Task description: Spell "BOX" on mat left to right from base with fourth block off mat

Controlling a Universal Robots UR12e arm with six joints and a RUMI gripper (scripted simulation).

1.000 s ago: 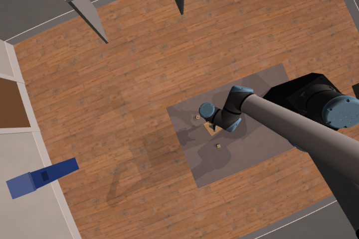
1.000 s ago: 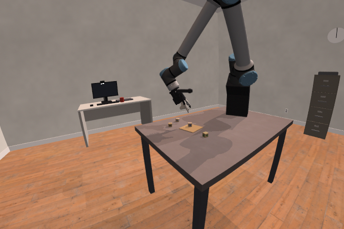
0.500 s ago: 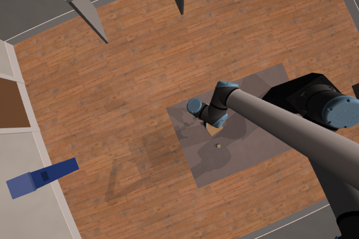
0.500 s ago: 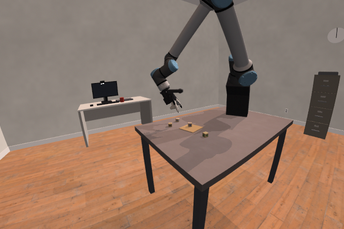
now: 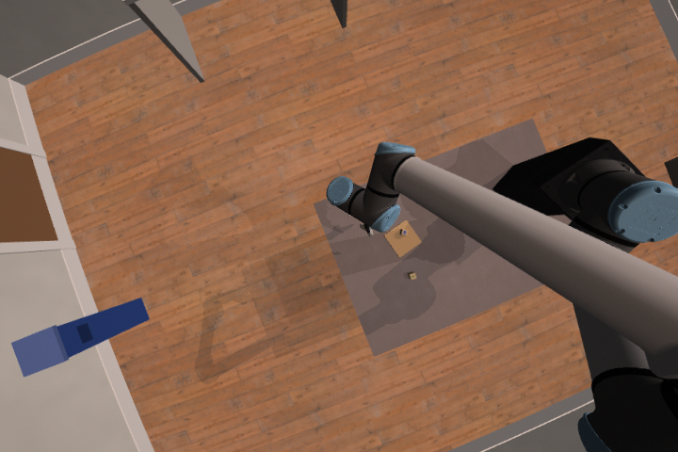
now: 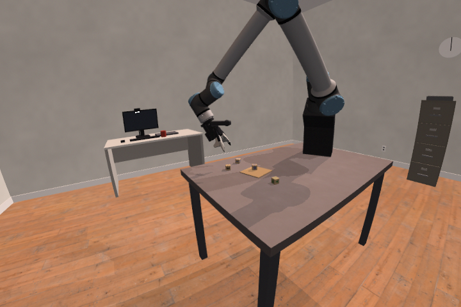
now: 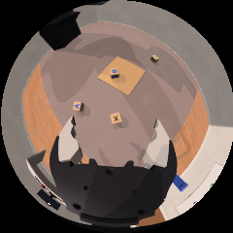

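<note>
The tan mat (image 5: 402,247) (image 6: 255,174) (image 7: 128,84) carries one block (image 5: 403,232) (image 6: 254,166) (image 7: 115,72) with a blue letter, too small to read surely. The X block (image 6: 228,167) (image 7: 116,118) lies off the mat, its X facing up. The blue A block (image 6: 237,160) (image 7: 78,106) lies off the mat beside it. A fourth block (image 5: 412,276) (image 6: 274,180) (image 7: 154,58) lies off the mat's other side, letter unreadable. My gripper (image 5: 369,231) (image 6: 226,147) (image 7: 115,118) is open and empty, tilted, well above the table. The X block shows between its jaws in the wrist view. The arm hides the X and A blocks in the top view.
The blocks and mat are on the grey-brown table (image 5: 489,266) (image 6: 321,192). The robot's black base (image 6: 318,133) (image 7: 59,31) stands at its far end. A white desk (image 6: 158,139) with a monitor (image 6: 140,119) stands beyond the table.
</note>
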